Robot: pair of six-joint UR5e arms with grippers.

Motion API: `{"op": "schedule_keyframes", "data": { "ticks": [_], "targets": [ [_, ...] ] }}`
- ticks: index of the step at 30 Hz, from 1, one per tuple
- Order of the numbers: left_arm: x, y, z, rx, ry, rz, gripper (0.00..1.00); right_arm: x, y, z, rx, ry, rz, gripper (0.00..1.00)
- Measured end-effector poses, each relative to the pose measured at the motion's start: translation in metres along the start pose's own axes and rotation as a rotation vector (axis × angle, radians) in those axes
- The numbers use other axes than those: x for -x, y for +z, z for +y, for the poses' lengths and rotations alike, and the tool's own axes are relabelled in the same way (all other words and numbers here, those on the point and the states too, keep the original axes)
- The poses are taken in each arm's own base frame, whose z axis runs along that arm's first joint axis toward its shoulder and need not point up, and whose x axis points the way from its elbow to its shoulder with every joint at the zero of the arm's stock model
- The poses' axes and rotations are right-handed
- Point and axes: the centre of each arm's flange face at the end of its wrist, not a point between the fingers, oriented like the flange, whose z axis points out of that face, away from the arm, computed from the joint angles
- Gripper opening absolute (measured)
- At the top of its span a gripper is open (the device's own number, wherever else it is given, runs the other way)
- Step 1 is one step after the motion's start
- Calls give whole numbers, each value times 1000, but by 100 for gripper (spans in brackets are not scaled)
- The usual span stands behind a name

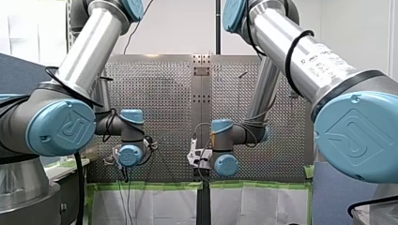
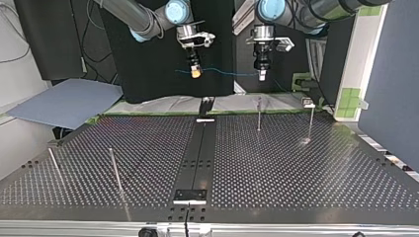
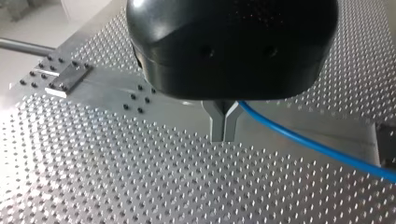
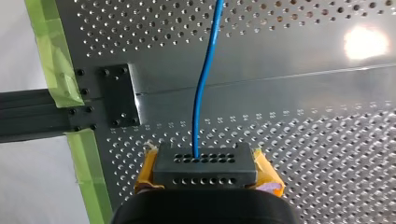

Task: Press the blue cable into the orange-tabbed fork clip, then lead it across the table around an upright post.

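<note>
1. At the left of the top view, the outer left post [image 2: 55, 165] and the inner left post [image 2: 115, 170] stand on the worktop [image 2: 276, 168]. Both lean slightly, with bare perforated plate all round them.
2. Upper centre-left, my right gripper [image 2: 196, 72] hangs high over the worktop's far edge. Its yellow-padded fingers are clamped on the blue cable [image 2: 227, 72].
3. The cable runs almost level through the air from that gripper to the other one, well clear of the plate. A short tail sticks out past the yellow pads toward the left.
4. Below the cable, a dark centre strip [image 2: 197, 158] runs from the far edge to the near edge.
5. Upper centre-right, my left gripper [image 2: 262, 75] hangs at about the same height. Its wrist view shows the metal fingers closed together on the cable, which leaves them to one side.
6. Right of centre, the inner right post [image 2: 259, 114] stands upright near the far edge. The outer right post [image 2: 311, 123] stands beside it, closer to the right edge.
7. Green tape [image 4: 56, 51] lines the worktop's edge beside my right gripper.
</note>
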Motion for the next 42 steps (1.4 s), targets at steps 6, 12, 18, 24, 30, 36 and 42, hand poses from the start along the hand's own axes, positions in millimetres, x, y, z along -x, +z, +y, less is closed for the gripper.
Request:
{"op": "schedule_keyframes", "data": {
  "ticks": [6, 12, 18, 24, 30, 36, 42],
  "targets": [
    [-7, 25, 18, 42, 3, -46, 0, 18, 16, -1, -1, 10, -16, 2],
    [-12, 55, 32, 78, -21, -110, 0, 36, 27, 4, 23, 0, -56, 2],
    [-21, 75, 39, 98, -44, -163, 0, 55, 38, 13, 53, -25, -100, 2],
    [-36, 71, 46, 130, -47, -176, 0, 78, 49, 19, 69, -42, -154, 2],
    [-54, 50, 54, 142, -25, -147, 0, 93, 59, 22, 74, -60, -184, 2],
    [-71, 41, 57, 118, 2, -131, 0, 86, 79, 23, 80, -81, -177, 2],
    [-88, 46, 59, 103, 48, -121, 0, 63, 100, 15, 78, -103, -157, 2]
  ]
}}
